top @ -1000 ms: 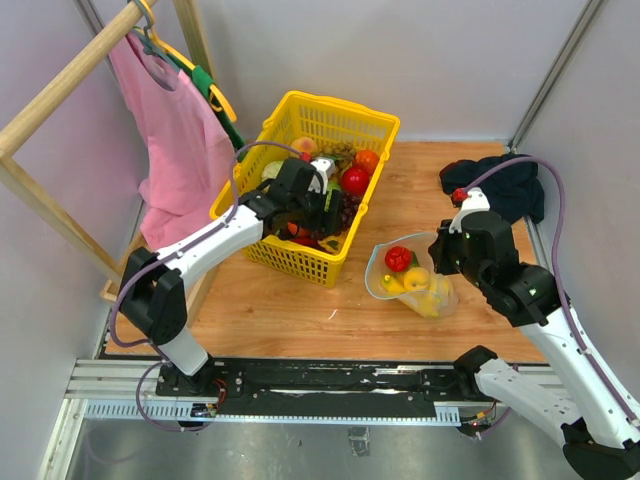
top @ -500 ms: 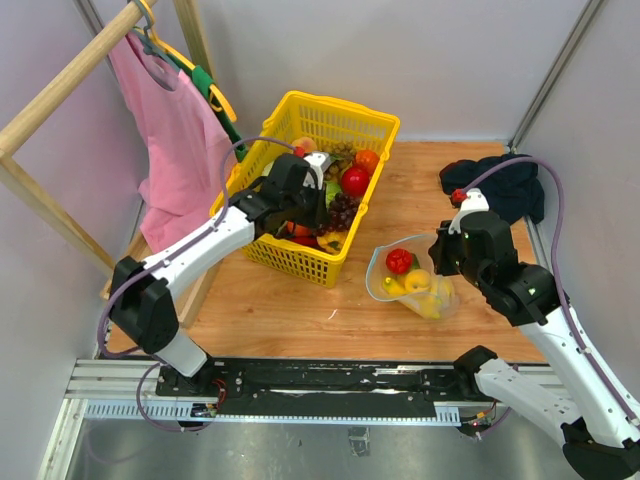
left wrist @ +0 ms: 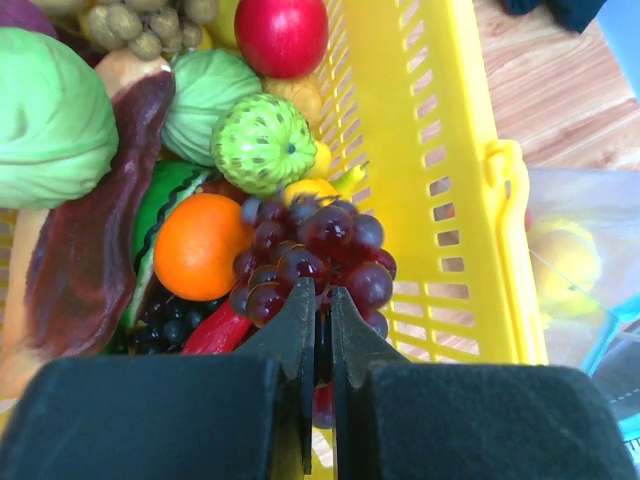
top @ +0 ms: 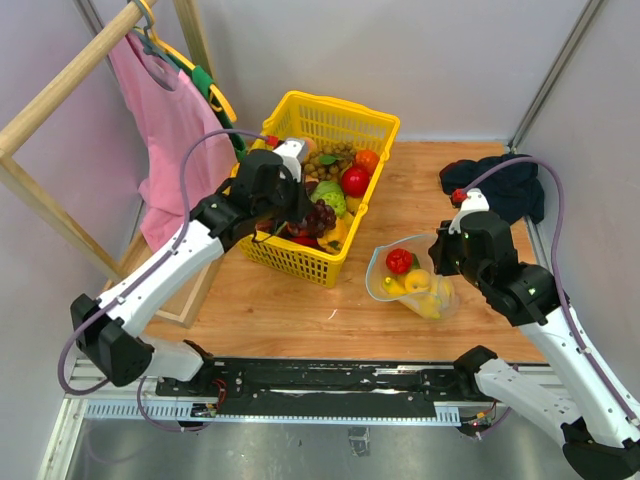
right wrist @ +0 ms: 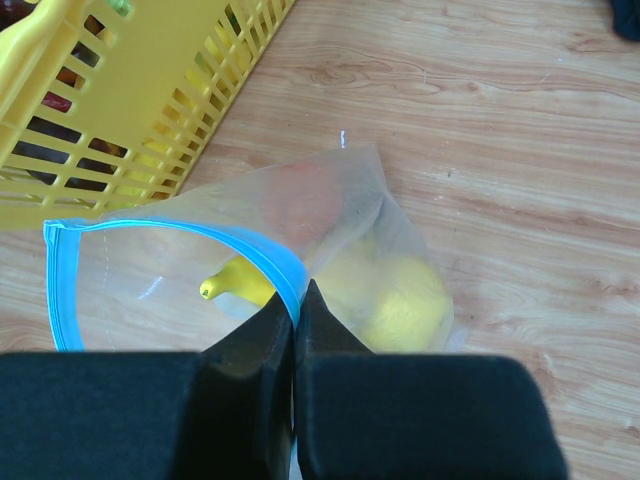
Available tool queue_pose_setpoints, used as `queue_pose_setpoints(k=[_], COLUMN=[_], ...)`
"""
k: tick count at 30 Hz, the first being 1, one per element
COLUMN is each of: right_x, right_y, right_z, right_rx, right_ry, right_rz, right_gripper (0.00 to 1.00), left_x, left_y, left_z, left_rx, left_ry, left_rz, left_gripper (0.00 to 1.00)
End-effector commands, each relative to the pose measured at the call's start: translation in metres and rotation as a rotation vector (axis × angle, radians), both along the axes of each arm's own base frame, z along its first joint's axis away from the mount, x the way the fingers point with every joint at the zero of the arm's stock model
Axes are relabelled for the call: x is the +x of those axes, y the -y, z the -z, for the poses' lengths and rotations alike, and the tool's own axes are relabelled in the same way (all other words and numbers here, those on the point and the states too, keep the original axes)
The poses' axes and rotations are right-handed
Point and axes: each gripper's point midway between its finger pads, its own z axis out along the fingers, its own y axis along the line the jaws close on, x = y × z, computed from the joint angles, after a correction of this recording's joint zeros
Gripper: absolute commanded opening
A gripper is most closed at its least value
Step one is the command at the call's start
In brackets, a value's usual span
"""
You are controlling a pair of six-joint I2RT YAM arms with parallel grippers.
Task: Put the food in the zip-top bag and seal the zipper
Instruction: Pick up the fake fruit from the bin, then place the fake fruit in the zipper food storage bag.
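Observation:
My left gripper point(top: 306, 214) point(left wrist: 318, 300) is shut on a bunch of dark purple grapes point(left wrist: 320, 240) point(top: 321, 217), held just above the yellow basket point(top: 330, 105) point(left wrist: 480, 150). Under it lie more food: an orange point(left wrist: 195, 245), a red apple point(left wrist: 282, 35) and green pieces point(left wrist: 262, 142). The clear zip-top bag point(top: 415, 285) point(right wrist: 330, 215) lies on the wooden table to the basket's right. It holds a red piece point(top: 398, 259), a lemon point(right wrist: 405, 300) and a banana point(right wrist: 235, 282). My right gripper point(top: 447, 258) point(right wrist: 297, 300) is shut on the bag's mouth edge at the blue zipper point(right wrist: 262, 250), keeping it open.
A pink garment point(top: 175, 130) hangs on a wooden rack point(top: 60, 90) at the left, close to the basket. A dark cloth point(top: 500, 185) lies at the back right corner. Grey walls enclose the table on three sides.
The left gripper has shut on the grapes and drawn up and to the left with them, out of the basket's pile. The right arm and the bag have not moved.

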Motion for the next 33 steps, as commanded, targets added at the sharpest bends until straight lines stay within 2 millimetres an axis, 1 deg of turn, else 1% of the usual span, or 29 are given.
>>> queue_pose_setpoints(k=[1, 5, 10, 18, 21, 24, 26, 30, 33], right_x=[0.002, 0.002, 0.002, 0.003, 0.004, 0.004, 0.004, 0.005, 0.005], right_y=[0.004, 0.003, 0.001, -0.002, -0.004, -0.005, -0.005, -0.006, -0.007], right_z=[-0.013, -0.013, -0.014, -0.014, -0.013, -0.012, -0.012, -0.012, -0.012], right_rx=[0.028, 0.032, 0.038, 0.049, 0.055, 0.056, 0.056, 0.060, 0.064], right_ry=[0.033, 0.033, 0.030, 0.028, 0.025, 0.020, 0.019, 0.020, 0.020], right_rz=[0.030, 0.029, 0.025, 0.018, 0.014, 0.009, 0.009, 0.007, 0.007], right_gripper=[0.01, 0.01, 0.01, 0.01, 0.00, 0.01, 0.01, 0.01, 0.01], left_x=[-0.004, -0.012, -0.023, -0.051, -0.060, -0.068, -0.074, -0.091, -0.105], left_y=[-0.010, -0.016, -0.017, 0.008, 0.017, 0.023, 0.027, 0.038, 0.051], left_z=[-0.061, -0.086, -0.104, -0.135, -0.143, -0.151, -0.161, -0.180, -0.188], left_rx=[-0.096, -0.165, -0.229, -0.378, -0.429, -0.469, -0.496, -0.542, -0.561], left_ry=[0.142, 0.209, 0.255, 0.271, 0.260, 0.255, 0.264, 0.289, 0.292], left_rz=[-0.031, -0.044, -0.020, 0.160, 0.217, 0.259, 0.287, 0.358, 0.416], left_gripper=[0.00, 0.00, 0.00, 0.00, 0.00, 0.00, 0.00, 0.00, 0.00])
